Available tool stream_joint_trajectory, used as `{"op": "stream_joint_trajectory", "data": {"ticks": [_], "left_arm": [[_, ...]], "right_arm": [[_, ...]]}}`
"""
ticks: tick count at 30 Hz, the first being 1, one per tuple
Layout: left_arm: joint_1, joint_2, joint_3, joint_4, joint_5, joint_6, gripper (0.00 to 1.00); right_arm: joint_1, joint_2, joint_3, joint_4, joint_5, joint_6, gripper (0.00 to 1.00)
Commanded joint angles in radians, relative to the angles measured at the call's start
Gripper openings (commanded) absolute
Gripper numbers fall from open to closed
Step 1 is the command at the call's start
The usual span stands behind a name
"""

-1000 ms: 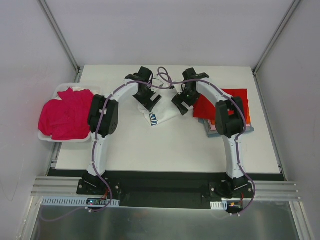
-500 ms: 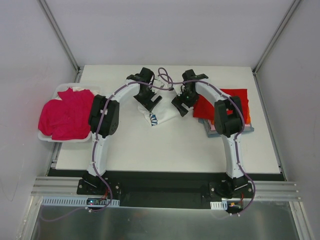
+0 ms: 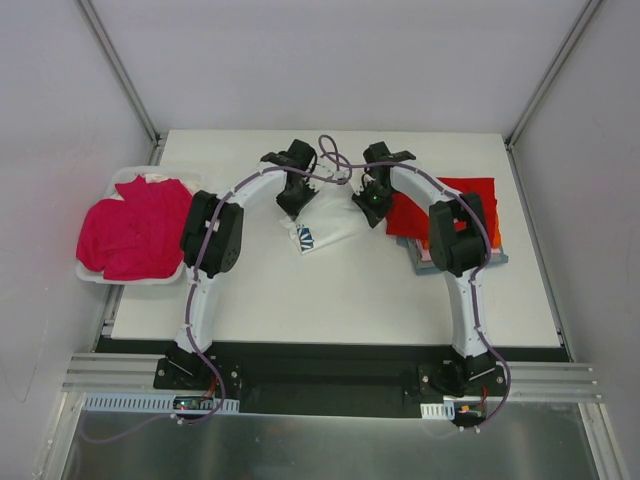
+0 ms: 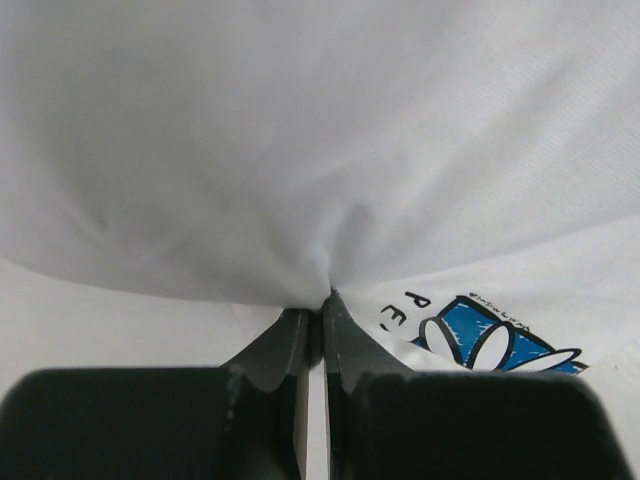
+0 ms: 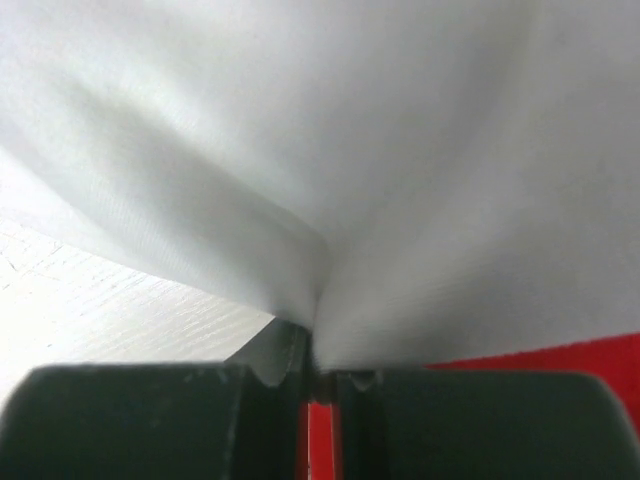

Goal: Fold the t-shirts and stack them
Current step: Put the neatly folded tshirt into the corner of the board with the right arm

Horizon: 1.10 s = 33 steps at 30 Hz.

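Note:
A white t-shirt (image 3: 330,222) with a blue daisy print lies bunched at the far middle of the table, between both arms. My left gripper (image 3: 291,203) is shut on its left edge; the left wrist view shows the white cloth (image 4: 330,150) pinched at the fingertips, with the blue print (image 4: 490,335) to the right. My right gripper (image 3: 372,205) is shut on its right edge, white cloth (image 5: 330,150) puckering into the jaws. A red t-shirt (image 3: 455,205) tops a folded stack at the right. A magenta t-shirt (image 3: 130,228) fills a bin at the left.
The white bin (image 3: 95,272) hangs off the table's left side. Under the red tee show pink and light-blue layers (image 3: 425,258) of the stack. Grey walls rise round the table (image 3: 340,300). Cables loop between the two wrists.
Both grippers have gone from open to shut on the white t-shirt's edges. The left wrist moved slightly to the right, the right wrist hardly moved, and the shirt has bunched a little.

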Motion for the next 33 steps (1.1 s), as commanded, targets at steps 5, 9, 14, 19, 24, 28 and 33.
{"op": "stream_joint_trajectory", "data": {"ticks": [5,9,14,19,24,28,33], "left_arm": [[-0.037,-0.024,-0.015,-0.014,-0.061,0.015,0.00],[-0.037,-0.071,-0.005,-0.014,-0.080,0.028,0.00],[-0.040,-0.116,0.034,-0.014,-0.118,0.052,0.00],[-0.054,-0.157,0.050,-0.014,-0.138,0.067,0.00],[-0.067,-0.188,0.080,-0.017,-0.166,0.078,0.00],[-0.080,-0.193,0.140,-0.015,-0.195,0.093,0.00],[-0.093,-0.197,0.197,-0.015,-0.203,0.087,0.00]], "right_arm": [[0.055,-0.120,-0.089,-0.015,0.044,0.005,0.01],[0.059,-0.178,-0.111,-0.005,0.075,0.028,0.01],[0.065,-0.256,-0.126,0.000,0.113,0.051,0.01],[0.073,-0.324,-0.116,-0.020,0.160,0.062,0.01],[0.073,-0.375,-0.114,-0.029,0.196,0.074,0.01],[0.073,-0.407,-0.102,-0.046,0.274,0.079,0.01],[0.071,-0.460,-0.085,-0.058,0.352,0.068,0.01]]}}
